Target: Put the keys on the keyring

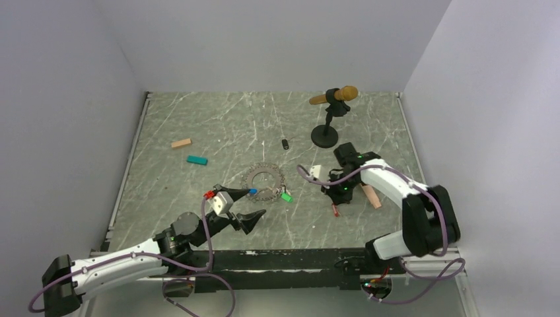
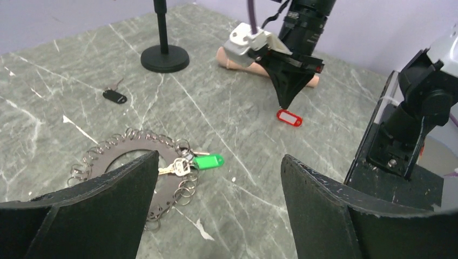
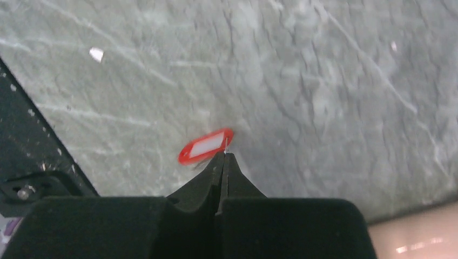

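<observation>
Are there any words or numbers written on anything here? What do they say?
No text can be read anywhere in these pictures.
Red key tag: the white label strip looks blank, but it is blurred.
Green key tag: no writing shows.
Black key fob: too small to tell.

No readable text; red tag [image 3: 206, 146] seems blank (blurred view).

The grey marble table [image 1: 218, 119] carries the keyring [image 1: 263, 179]. A green-tagged key [image 1: 286, 197] touches its right edge, a red-tagged key [image 1: 335, 211] hangs from the right gripper farther right, and a teal block [image 1: 196, 160] lies to its left.
</observation>
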Controlling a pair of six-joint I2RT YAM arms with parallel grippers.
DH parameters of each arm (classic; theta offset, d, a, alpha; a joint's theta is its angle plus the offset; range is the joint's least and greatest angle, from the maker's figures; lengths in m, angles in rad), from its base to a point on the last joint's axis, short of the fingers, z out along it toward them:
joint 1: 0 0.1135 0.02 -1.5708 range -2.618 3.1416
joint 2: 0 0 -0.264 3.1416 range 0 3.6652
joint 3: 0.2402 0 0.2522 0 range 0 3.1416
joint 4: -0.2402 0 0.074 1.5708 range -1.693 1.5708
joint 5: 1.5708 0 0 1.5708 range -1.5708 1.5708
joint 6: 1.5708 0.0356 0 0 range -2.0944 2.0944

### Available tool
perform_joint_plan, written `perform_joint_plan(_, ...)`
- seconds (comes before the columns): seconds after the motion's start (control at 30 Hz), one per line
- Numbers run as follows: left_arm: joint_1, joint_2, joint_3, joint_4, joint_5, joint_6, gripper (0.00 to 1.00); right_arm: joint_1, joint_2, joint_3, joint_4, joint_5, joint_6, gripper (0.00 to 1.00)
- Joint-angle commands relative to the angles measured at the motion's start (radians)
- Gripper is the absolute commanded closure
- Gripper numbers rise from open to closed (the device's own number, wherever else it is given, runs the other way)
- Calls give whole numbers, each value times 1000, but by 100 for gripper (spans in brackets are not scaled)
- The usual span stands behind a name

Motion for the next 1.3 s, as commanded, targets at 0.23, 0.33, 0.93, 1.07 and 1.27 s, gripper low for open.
perform_joint_plan(0.23, -4, 2, 16, -70, 9, -40, 11, 136, 174, 114, 170, 49, 195, 100)
perform_joint_plan(0.33, -4, 5, 14, -66, 8, -34, 11, 137, 176, 107, 176, 29, 198, 100)
perform_joint_plan(0.93, -4, 60, 11, -19, 14, -47, 11, 137, 223, 125, 191, -7, 233, 100)
perform_joint_plan(1.07, -4, 65, 12, -17, 17, -50, 11, 118, 150, 126, 187, -63, 219, 100)
perform_joint_plan(1.27, -5, 47, 25, -45, 23, -55, 10, -28, 4, 126, 100, -302, 115, 100)
